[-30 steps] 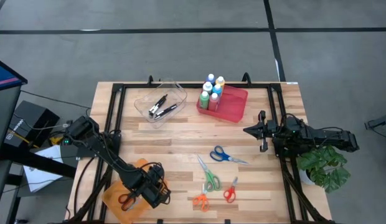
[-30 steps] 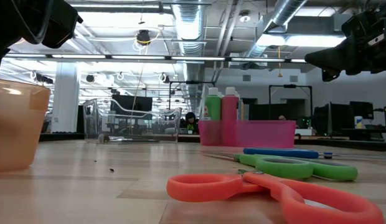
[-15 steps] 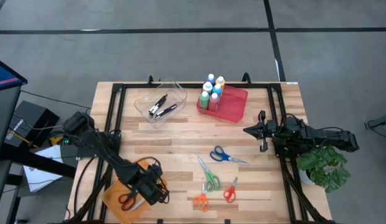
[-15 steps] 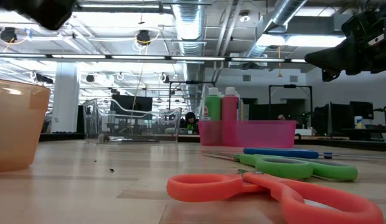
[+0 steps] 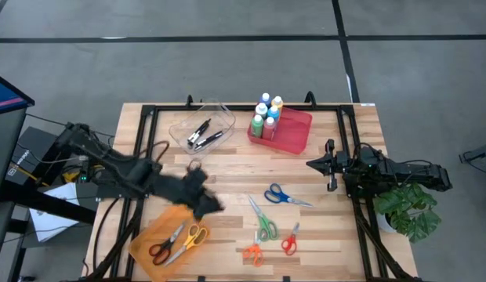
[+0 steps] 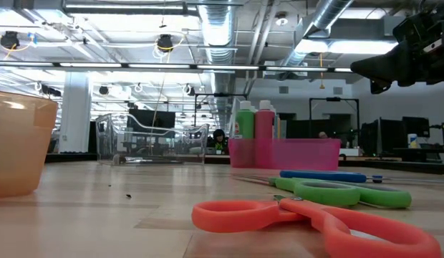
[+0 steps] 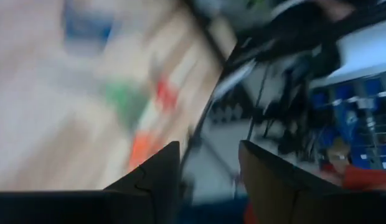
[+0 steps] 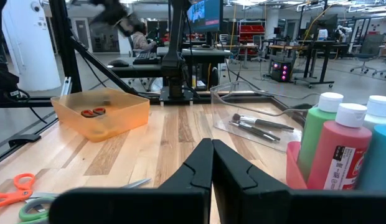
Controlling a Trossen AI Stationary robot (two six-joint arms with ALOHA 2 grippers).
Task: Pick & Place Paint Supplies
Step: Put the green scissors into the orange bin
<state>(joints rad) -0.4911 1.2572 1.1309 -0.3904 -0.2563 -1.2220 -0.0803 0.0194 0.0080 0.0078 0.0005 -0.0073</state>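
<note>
Nearest, along the table's front edge: an orange bin (image 5: 166, 240) holding two pairs of scissors, with loose scissors (image 5: 266, 226) scattered on the wood to its right. Mid-table: the left gripper (image 5: 205, 202), raised above the bin's far corner, fingers (image 7: 157, 176) parted and holding nothing; the right gripper (image 5: 315, 164) waits at the right side, fingers pressed together. Farthest back: the paint bottles (image 5: 266, 114) upright in a red bin (image 5: 294, 131), beside a clear tray (image 5: 202, 130) of pen-like tools.
</note>
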